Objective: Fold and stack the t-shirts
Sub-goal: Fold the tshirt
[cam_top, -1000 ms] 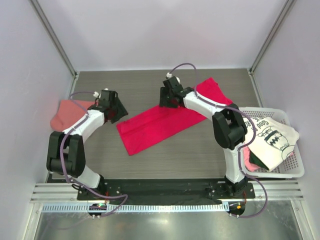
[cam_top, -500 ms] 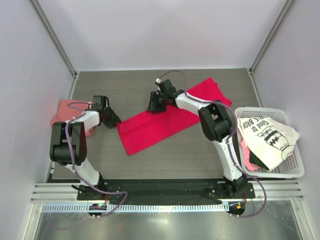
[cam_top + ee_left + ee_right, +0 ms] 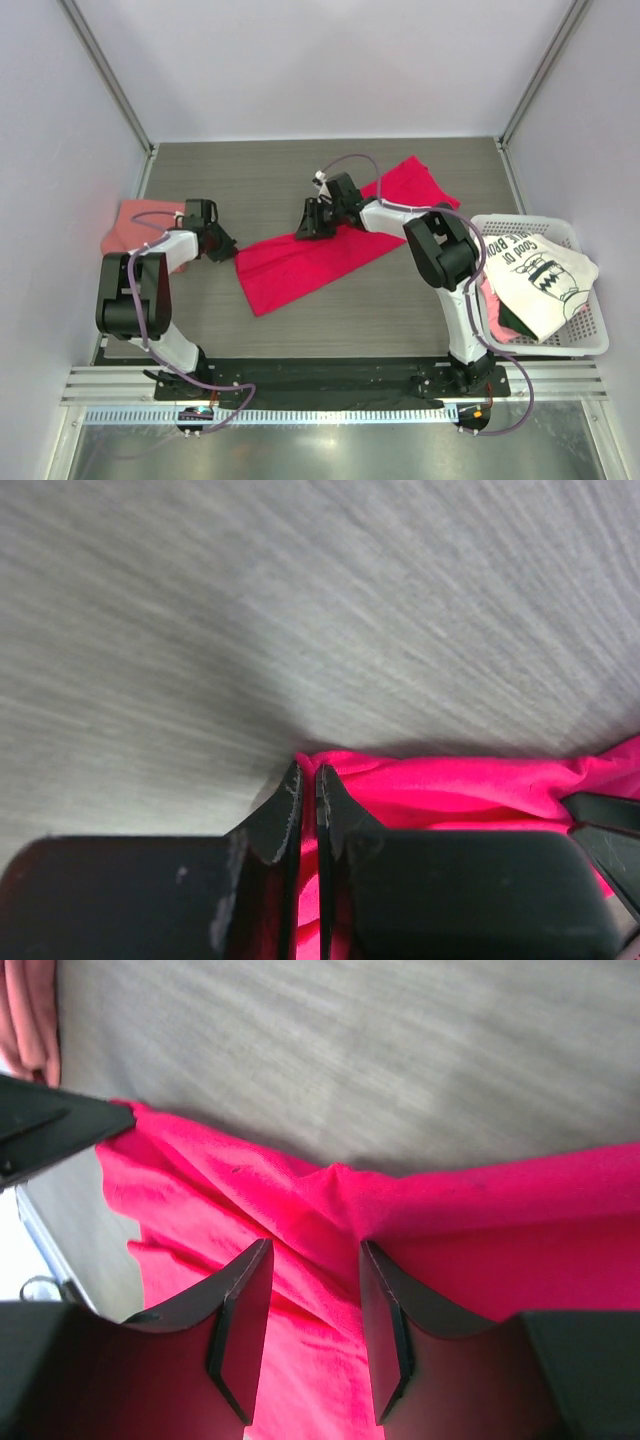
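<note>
Pinching the left corner of the crimson shirt [image 3: 320, 255] with my left fingers [image 3: 222, 245] pressed together on the cloth, I'm midway through folding it. It lies as a long strip slanting across the desk [image 3: 400, 310]. My right fingers [image 3: 310, 222] stand spread astride a ridge on its far edge. They should close there next, I judge. The salmon shirt [image 3: 130, 225] lies far left, the white shirt [image 3: 545, 275] in the basket [image 3: 592, 342].
</note>
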Robot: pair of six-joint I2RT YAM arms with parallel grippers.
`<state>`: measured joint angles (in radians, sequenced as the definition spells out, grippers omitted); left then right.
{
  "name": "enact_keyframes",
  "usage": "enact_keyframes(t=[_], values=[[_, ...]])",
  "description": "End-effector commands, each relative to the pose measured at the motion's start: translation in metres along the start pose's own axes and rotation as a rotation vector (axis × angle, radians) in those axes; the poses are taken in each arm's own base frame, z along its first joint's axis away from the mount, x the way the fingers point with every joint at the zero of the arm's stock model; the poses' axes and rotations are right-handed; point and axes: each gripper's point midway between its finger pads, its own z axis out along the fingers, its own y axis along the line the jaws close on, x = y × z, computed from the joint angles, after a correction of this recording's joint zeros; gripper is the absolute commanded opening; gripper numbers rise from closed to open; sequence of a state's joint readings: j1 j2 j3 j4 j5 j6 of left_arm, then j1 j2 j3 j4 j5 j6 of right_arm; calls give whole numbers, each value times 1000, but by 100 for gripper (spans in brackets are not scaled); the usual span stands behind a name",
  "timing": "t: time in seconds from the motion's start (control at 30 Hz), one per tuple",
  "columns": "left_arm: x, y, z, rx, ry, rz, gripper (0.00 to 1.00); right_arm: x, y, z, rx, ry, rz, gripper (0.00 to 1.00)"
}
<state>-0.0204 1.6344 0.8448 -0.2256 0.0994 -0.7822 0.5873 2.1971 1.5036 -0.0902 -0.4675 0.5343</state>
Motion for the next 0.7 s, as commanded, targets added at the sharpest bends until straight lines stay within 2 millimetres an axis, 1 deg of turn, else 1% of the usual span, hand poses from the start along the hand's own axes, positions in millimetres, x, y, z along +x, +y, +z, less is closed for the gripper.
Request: enact_keyframes(t=[0.0, 0.03, 0.07, 0.1, 0.2, 0.23, 0.3, 0.33, 0.37, 0.4, 0.43, 0.47, 0.5, 0.53, 0.57, 0.6, 0.63, 0.67], values=[[8, 21, -6, -81, 0, 12, 1, 6, 24, -16, -80, 9, -46, 46], [9, 21, -7, -82, 3, 14, 1, 2, 30, -20, -92, -15, -66, 46], [10, 22, -8, -82, 3, 14, 0, 2, 31, -23, -95, -22, -76, 46], [14, 25, -9, -86, 10, 13, 0, 4, 28, -24, -84, -29, -78, 48], [15, 25, -19, -70, -13, 4, 0, 2, 32, -30, -89, -39, -91, 49], [23, 31, -22, -72, -6, -1, 0, 2, 33, -31, -99, -33, -91, 50], [23, 28, -33, -35, -38, -13, 0, 3, 36, -31, -107, -31, -92, 50], [32, 36, -34, -46, -30, -18, 0, 2, 37, -31, -115, -32, -95, 51], [30, 33, -42, -21, -52, -22, 0, 3, 38, -33, -123, -32, -90, 52], [32, 33, -45, -11, -58, -24, 0, 0, 45, -33, -150, -46, -105, 54], [35, 34, -47, -6, -60, -27, 0, 3, 50, -33, -168, -40, -110, 55], [42, 39, -48, -4, -48, -27, 0, 4, 52, -32, -175, -36, -114, 57], [43, 40, -52, 1, -55, -24, 0, 6, 55, -31, -174, -33, -125, 58], [44, 41, -54, 1, -58, -22, 0, 9, 54, -28, -168, -21, -124, 58], [52, 47, -54, -12, -40, -24, 0, 13, 61, -26, -182, -8, -136, 58], [54, 47, -56, -2, -41, -20, 0, 18, 61, -23, -186, 4, -137, 59], [57, 49, -57, 0, -37, -21, 0, 22, 65, -21, -196, 14, -148, 59], [64, 54, -55, -7, -25, -23, 0, 28, 73, -18, -217, 30, -159, 59]])
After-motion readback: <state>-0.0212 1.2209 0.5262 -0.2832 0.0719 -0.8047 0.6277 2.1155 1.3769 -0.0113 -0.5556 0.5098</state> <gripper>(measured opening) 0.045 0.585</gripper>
